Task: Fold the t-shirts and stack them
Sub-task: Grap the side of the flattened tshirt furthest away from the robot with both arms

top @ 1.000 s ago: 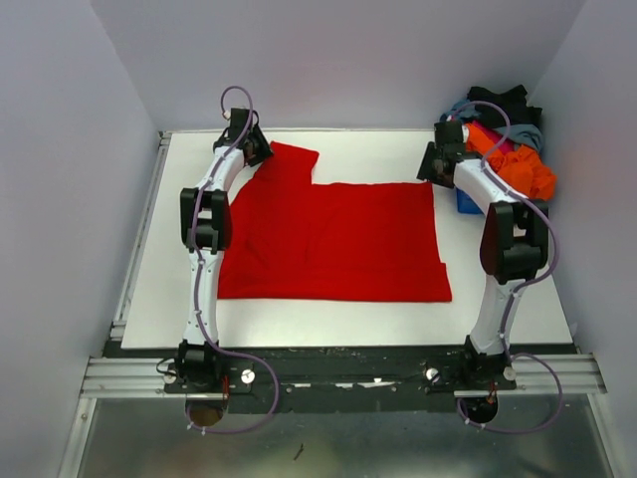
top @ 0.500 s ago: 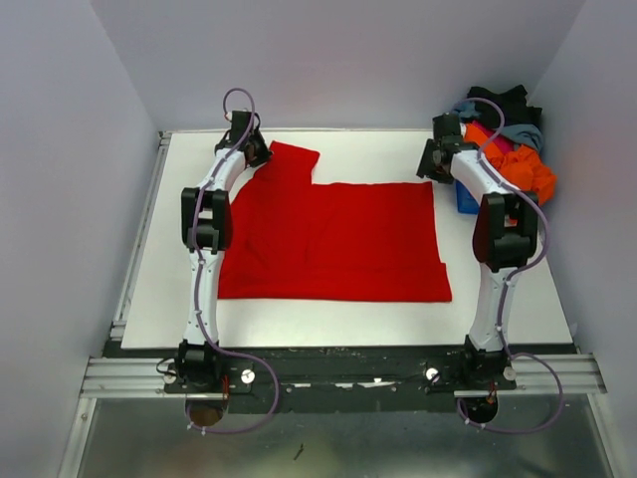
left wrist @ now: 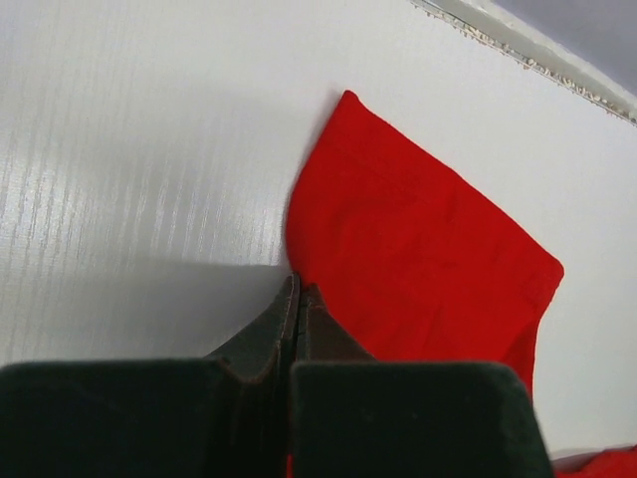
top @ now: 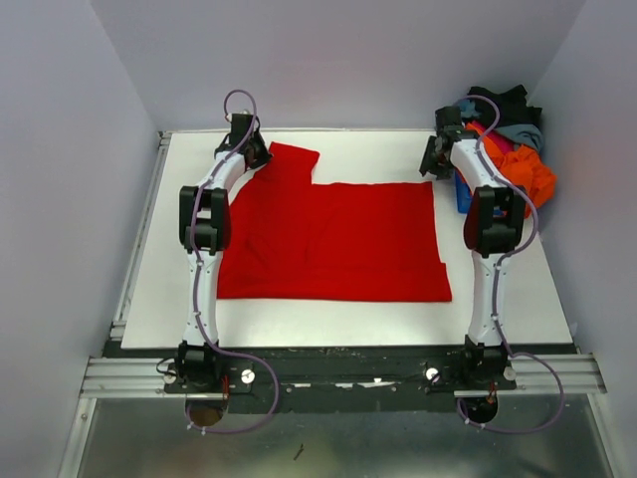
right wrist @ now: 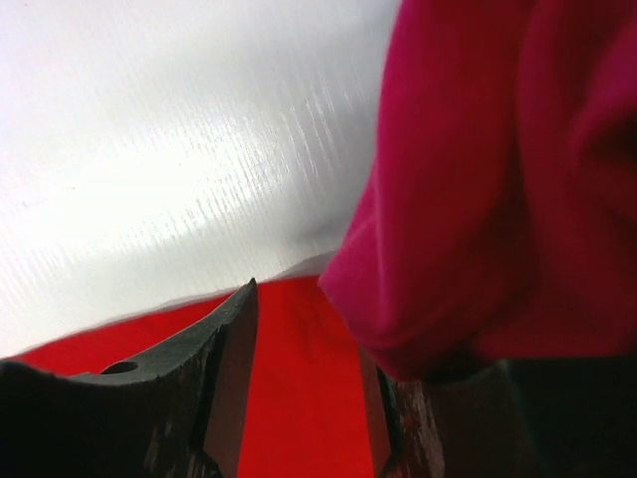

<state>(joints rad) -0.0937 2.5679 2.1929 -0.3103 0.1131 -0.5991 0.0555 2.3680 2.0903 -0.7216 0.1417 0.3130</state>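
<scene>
A bright red t-shirt (top: 338, 239) lies flat on the white table (top: 378, 149), one sleeve spread at the far left. My left gripper (top: 251, 151) sits at that sleeve. In the left wrist view its jaws (left wrist: 297, 291) are shut on the edge of the red cloth (left wrist: 418, 249). My right gripper (top: 434, 162) is at the shirt's far right corner. In the right wrist view it (right wrist: 309, 329) is open, with red cloth (right wrist: 299, 398) between the jaws. A magenta shirt (right wrist: 498, 179) hangs against its right finger.
A heap of shirts sits at the far right corner: orange (top: 523, 164), grey-blue (top: 523, 132) and black (top: 503, 100). It lies over a blue bin (top: 463, 199). A metal rail runs along the table's left edge (top: 139, 239).
My right arm has swung slightly toward the far edge, its elbow shifting left. The left arm and the red shirt have not visibly moved.
</scene>
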